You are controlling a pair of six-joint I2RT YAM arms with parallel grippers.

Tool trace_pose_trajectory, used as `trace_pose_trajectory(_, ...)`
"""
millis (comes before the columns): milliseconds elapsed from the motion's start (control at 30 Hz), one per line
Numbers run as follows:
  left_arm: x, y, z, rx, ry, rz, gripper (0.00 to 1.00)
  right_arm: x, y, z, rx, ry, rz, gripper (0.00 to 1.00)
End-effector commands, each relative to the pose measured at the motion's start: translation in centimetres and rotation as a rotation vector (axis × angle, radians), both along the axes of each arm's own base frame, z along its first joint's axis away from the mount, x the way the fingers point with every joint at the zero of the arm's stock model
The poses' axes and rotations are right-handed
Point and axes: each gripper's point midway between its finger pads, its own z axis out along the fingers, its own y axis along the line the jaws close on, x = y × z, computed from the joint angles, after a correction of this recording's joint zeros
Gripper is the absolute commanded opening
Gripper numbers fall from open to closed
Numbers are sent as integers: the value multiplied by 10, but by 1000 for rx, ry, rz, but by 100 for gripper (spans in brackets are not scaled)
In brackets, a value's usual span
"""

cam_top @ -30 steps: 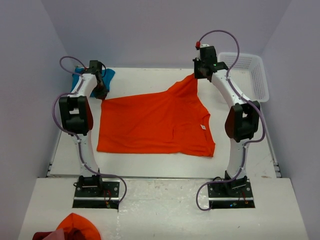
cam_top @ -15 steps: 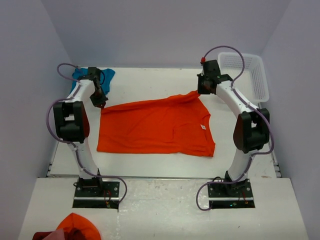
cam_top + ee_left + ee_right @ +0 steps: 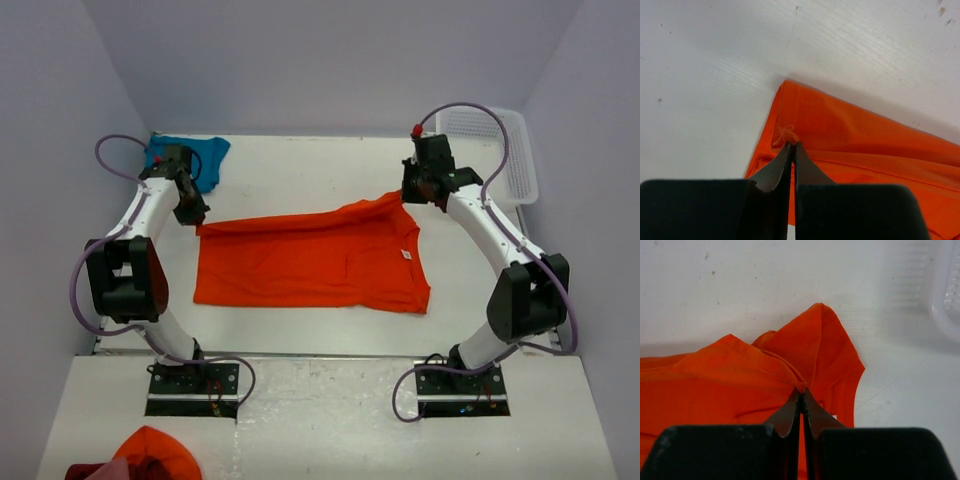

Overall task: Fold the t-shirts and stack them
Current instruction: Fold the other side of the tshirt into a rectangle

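Tbl (image 3: 300, 165): jaws tight on orange tee (image 3: 300, 265)

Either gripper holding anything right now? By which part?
Both hold the bright orange cotton t-shirt: the left gripper is pinched shut on its far-left corner, the right gripper on a fold at its far-right corner.

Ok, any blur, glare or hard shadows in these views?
Top view: even soft light, sharp, only faint shadows around the orange shirt. Left wrist: shirt crisp, left pincer a dark, featureless silhouette. Right wrist: shirt sharp, right pincer likewise dark, basket at the edge soft and washed out.
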Motion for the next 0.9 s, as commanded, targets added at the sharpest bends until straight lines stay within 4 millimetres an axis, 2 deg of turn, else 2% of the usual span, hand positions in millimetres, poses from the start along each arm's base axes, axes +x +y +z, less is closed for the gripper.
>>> trace_pose_trajectory(0, -9, 4, 4, 16, -15, -8, 0, -17, 3, 7, 20, -6, 1, 0)
trace_pose_trajectory(200, -24, 5, -5, 24, 12, -8, 0, -38, 5, 3, 29, 5, -4, 0)
trace_pose_trajectory(500, -43, 4, -18, 35, 49, -10, 0, -72, 1, -15, 1, 52, -43, 0)
trace_pose_trajectory(800, -59, 8, -30, 66, 84, 5, 0, -104, 1, -50, -32, 128, -73, 0)
trace_pose_trajectory(833, -62, 8, -32, 64, 91, 7, 9, -110, 0, -56, -37, 145, -81, 0)
trace_pose_trajectory(867, -64, 7, -32, 60, 89, 9, 12, -114, 1, -58, -32, 153, -98, 0)
